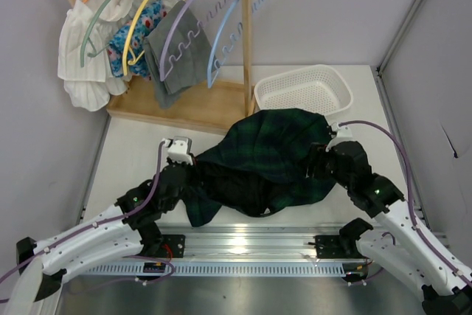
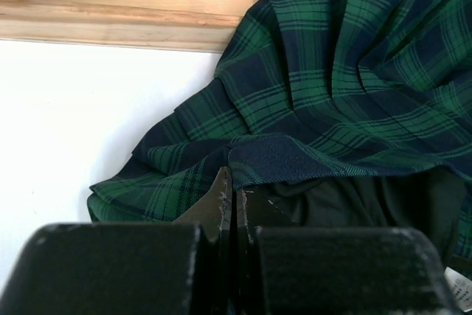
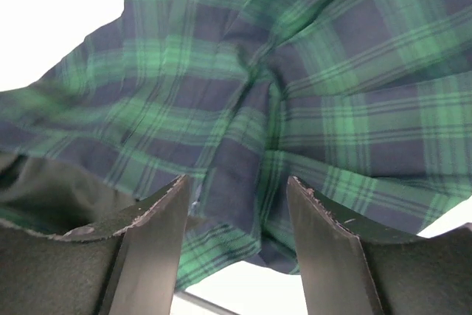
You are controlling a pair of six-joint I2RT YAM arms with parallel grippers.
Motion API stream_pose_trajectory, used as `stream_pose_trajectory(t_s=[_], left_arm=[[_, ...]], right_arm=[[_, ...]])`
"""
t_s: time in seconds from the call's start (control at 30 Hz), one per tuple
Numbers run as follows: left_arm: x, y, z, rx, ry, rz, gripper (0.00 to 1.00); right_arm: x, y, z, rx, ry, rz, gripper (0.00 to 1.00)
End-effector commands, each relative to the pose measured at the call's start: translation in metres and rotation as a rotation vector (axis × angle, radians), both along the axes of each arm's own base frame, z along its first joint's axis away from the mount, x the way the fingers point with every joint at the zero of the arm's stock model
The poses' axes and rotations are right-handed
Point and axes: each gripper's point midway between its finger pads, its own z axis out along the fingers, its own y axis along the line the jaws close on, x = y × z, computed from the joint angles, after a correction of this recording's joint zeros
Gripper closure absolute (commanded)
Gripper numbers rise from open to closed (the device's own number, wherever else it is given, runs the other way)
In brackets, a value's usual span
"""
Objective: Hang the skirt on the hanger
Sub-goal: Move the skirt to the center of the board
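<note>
1. Hanging bunched between the two arms at the centre of the top view: dark green and navy plaid pleated fabric skirt [image 1: 265,160]. Its lower folds reach the white table [image 1: 133,145].
2. Left gripper [image 2: 230,191], just left of the skirt in the top view: fingers pressed together, pinching the skirt's edge at their tips. In the left wrist view, plaid falls to the left of the tips and dark lining lies to the right.
3. Right gripper [image 3: 237,186], at the skirt's right edge in the top view: fingers stand apart, with plaid cloth filling the gap beyond them. Cannot tell whether either fingertip touches the cloth.
4. Upper left of the top view: wooden rack [image 1: 247,42] carrying coloured plastic hangers [image 1: 220,35]. White, floral and grey garments [image 1: 181,64] hang on some of them, well apart from the skirt.
5. White perforated plastic basket [image 1: 306,88], upper right of the skirt: its near rim sits just beside the skirt's top edge.
</note>
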Motion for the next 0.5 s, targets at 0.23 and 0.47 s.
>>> stream_pose_trajectory(t_s=[0.23, 0.47], left_arm=[[0.005, 0.0, -0.001, -0.035, 0.044, 0.072, 1.0], [0.003, 0.007, -0.002, -0.079, 0.067, 0.097, 1.0]], right_arm=[[-0.031, 0.054, -0.016, -0.155, 0.053, 0.31, 0.29], [-0.031, 0.05, -0.023, -0.266, 0.046, 0.254, 0.1]])
